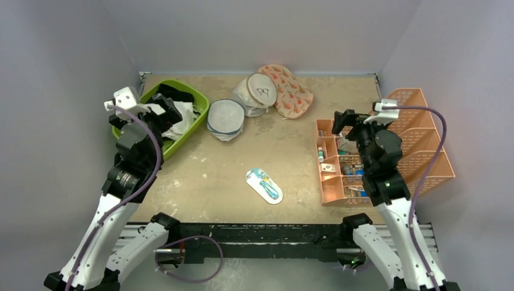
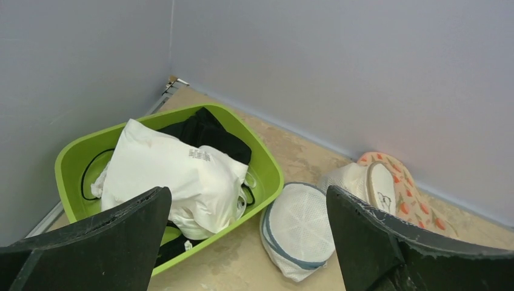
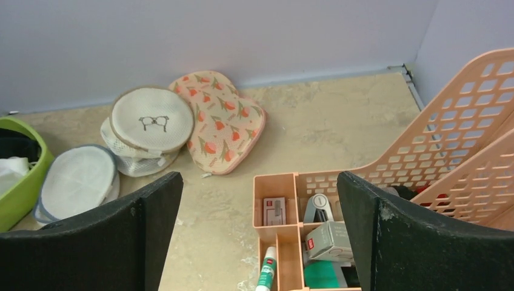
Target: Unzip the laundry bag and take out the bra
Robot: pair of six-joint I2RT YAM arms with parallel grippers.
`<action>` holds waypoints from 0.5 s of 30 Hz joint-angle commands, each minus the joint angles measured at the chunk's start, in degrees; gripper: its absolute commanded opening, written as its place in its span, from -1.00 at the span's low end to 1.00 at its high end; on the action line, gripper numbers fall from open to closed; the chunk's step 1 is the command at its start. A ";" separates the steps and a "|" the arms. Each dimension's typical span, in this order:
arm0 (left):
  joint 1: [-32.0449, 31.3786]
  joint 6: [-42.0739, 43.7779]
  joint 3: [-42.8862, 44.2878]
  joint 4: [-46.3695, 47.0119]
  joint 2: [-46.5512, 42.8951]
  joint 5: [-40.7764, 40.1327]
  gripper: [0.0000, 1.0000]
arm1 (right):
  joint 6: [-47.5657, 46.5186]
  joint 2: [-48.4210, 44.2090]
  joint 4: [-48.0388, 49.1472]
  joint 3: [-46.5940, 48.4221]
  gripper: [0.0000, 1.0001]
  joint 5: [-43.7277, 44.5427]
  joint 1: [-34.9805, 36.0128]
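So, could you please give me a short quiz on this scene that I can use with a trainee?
1. True or false: the left fingers are gripping the laundry bag.
2. Which lies right beside the laundry bag? A) the round bag with the glasses drawing B) the peach organiser C) the peach filing rack
3. What colour is the tub holding the white garment?
Key: 1 false, they stand open and empty; 2 A; 3 green.
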 commanded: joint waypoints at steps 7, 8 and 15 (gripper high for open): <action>9.09 -2.87 2.22 7.51 9.36 11.07 0.99 | 3.69 14.33 10.65 2.98 1.00 6.10 3.73; 9.76 -3.02 2.32 8.07 10.39 12.35 0.99 | 3.68 15.69 11.36 3.27 1.00 4.90 3.96; 13.08 -5.10 3.18 12.33 16.30 22.77 0.97 | 4.32 26.06 17.39 6.50 1.00 -1.49 5.51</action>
